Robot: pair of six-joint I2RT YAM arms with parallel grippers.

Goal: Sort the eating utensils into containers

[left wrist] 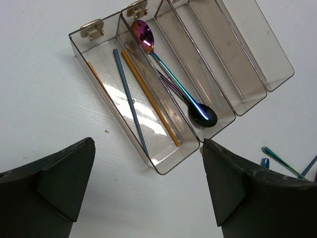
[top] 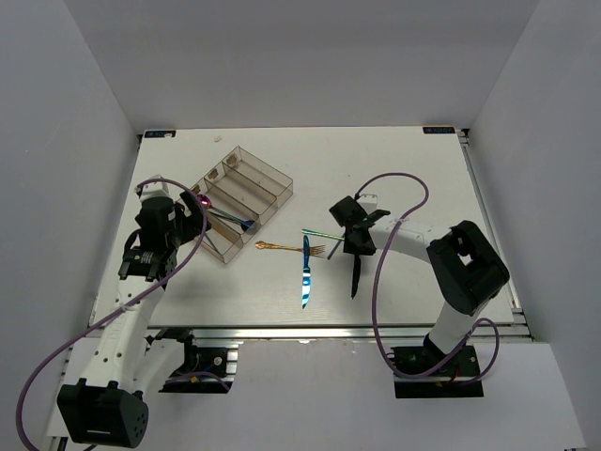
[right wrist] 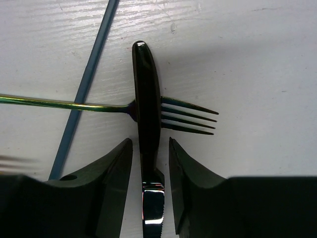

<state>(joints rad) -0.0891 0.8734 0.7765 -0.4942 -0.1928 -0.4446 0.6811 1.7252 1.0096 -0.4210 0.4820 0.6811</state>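
The clear organiser tray [top: 268, 183] stands at the back left; the left wrist view shows its near wall [left wrist: 106, 99]. Its outer compartment holds a blue chopstick [left wrist: 128, 94] and a gold chopstick [left wrist: 148, 96]. The adjoining compartment holds a purple-rainbow spoon [left wrist: 144, 37] and a black spoon [left wrist: 203, 115]. My left gripper [left wrist: 147, 144] is open and empty above the tray's near end [top: 191, 218]. My right gripper [right wrist: 150, 141] straddles the handle of a black knife [right wrist: 147, 89] with a narrow gap on each side [top: 355, 246]. The knife lies on an iridescent fork [right wrist: 188, 118].
A gold fork [top: 291, 248] and an iridescent blue knife [top: 305, 277] lie on the table between the arms. A blue chopstick [right wrist: 84, 84] lies slanted to the left of the black knife. The table's front edge is just below the knives.
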